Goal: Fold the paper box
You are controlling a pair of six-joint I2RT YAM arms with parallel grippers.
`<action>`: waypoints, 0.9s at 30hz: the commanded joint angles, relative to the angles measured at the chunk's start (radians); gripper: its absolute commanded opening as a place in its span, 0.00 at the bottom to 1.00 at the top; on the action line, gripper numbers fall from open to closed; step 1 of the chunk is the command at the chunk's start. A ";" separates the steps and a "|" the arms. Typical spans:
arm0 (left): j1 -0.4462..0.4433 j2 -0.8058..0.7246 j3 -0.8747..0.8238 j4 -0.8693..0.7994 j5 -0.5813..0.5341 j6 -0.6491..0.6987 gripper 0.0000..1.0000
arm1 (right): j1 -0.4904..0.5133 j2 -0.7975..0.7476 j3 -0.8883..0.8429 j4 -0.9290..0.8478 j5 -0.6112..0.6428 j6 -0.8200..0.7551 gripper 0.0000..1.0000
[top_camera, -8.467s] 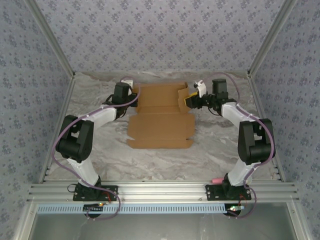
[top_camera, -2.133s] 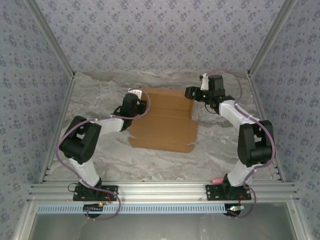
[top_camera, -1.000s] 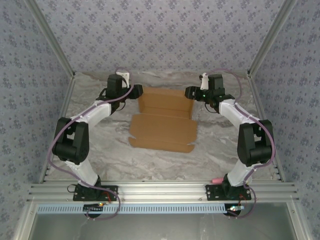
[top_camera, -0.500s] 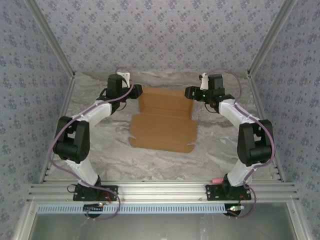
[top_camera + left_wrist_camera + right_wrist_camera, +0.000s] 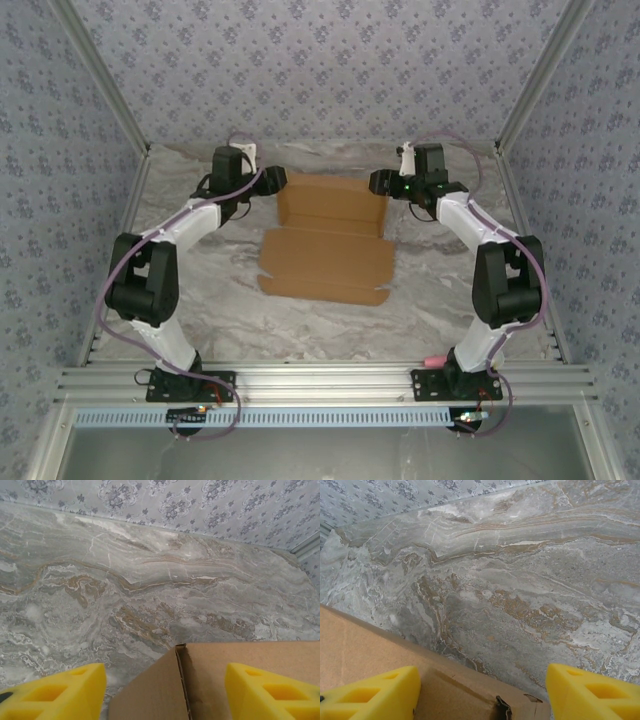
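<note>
On the grey marbled tabletop (image 5: 200, 290), near the middle: paper box (image 5: 325, 255), brown cardboard, near part lying flat, far part creased into a corner at the left. Left arm (image 5: 185, 225) and right arm (image 5: 485, 235) with elbows out, forearms angled inward toward the far panel's two ends (mirrored poses). Left claw (image 5: 272, 182) wide open astride the far left corner, gripping nothing. Right claw (image 5: 378, 182) likewise wide open over the far right edge, empty.

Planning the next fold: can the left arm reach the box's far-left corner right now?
Probably yes. The left arm has its jaws open right at that corner of the box. In the wrist view the cardboard corner lies between them, with marble table beyond and nothing in the way.
</note>
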State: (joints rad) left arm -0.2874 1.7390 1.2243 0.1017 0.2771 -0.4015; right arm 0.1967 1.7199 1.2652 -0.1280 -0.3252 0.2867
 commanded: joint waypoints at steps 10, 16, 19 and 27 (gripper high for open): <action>0.017 -0.159 -0.213 0.077 0.072 0.182 0.68 | 0.007 0.055 0.070 -0.103 0.023 -0.038 0.69; 0.017 -0.067 -0.231 0.106 0.094 0.236 0.63 | 0.006 0.098 0.131 -0.138 0.025 -0.041 0.69; 0.017 -0.014 -0.196 0.104 0.093 0.243 0.60 | 0.006 0.129 0.173 -0.164 0.033 -0.043 0.69; 0.017 0.070 -0.113 0.054 0.036 0.223 0.56 | -0.011 0.233 0.291 -0.227 0.078 -0.028 0.69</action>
State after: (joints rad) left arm -0.2741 1.8034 1.0645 0.1589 0.3302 -0.1833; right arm 0.1936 1.8980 1.5150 -0.2604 -0.2832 0.2691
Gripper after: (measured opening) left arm 0.556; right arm 0.687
